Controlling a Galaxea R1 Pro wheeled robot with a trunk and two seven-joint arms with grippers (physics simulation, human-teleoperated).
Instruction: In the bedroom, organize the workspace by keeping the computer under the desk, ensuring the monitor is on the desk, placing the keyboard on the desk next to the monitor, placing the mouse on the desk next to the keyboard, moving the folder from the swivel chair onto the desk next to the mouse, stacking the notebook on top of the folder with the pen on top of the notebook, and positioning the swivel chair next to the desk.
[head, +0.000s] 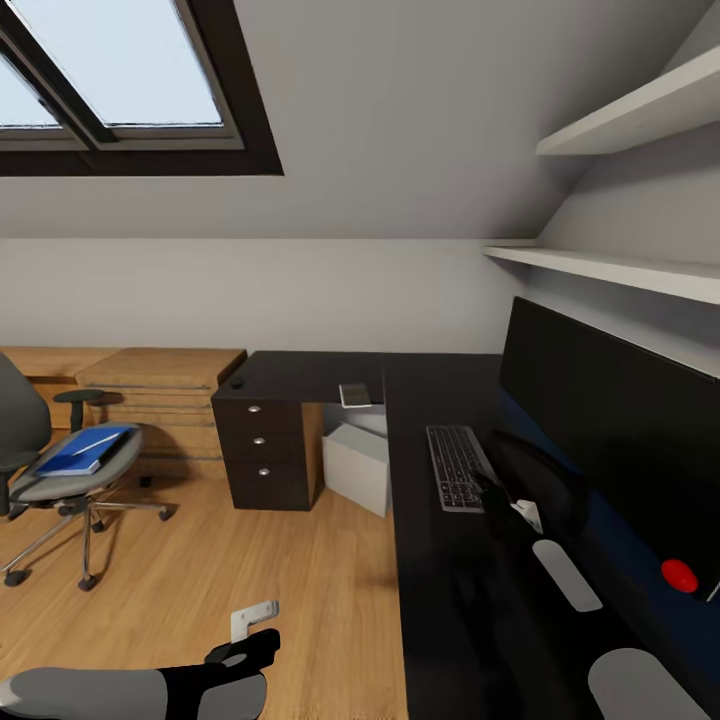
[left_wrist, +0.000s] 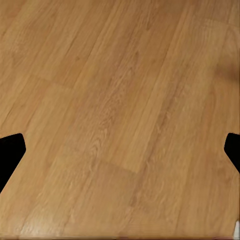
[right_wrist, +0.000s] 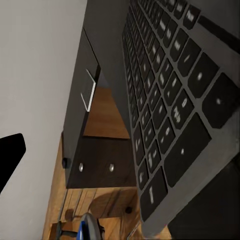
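Observation:
The black desk (head: 440, 600) runs along the right wall with the monitor (head: 610, 420) standing on it. The keyboard (head: 455, 465) lies in front of the monitor, and my right gripper (head: 497, 497) is at its near right corner. The right wrist view has the keyboard (right_wrist: 170, 115) very close, with one black finger (right_wrist: 11, 157) spread wide: open. The dark notebook (head: 355, 395) and the small mouse (head: 237, 382) rest on the desk's far wing. Under the desk stands the white computer (head: 358, 468). At left, the swivel chair (head: 60, 485) carries the blue folder (head: 85, 450) with the pen (head: 95, 441) across it. My left gripper (head: 248, 640) hangs open over the floor.
A black drawer unit (head: 265, 455) with silver knobs sits under the desk's far wing. Light wooden drawer chests (head: 165, 400) line the back wall behind the chair. White shelves (head: 620, 265) hang above the monitor. Wood plank floor (left_wrist: 120, 110) spreads between chair and desk.

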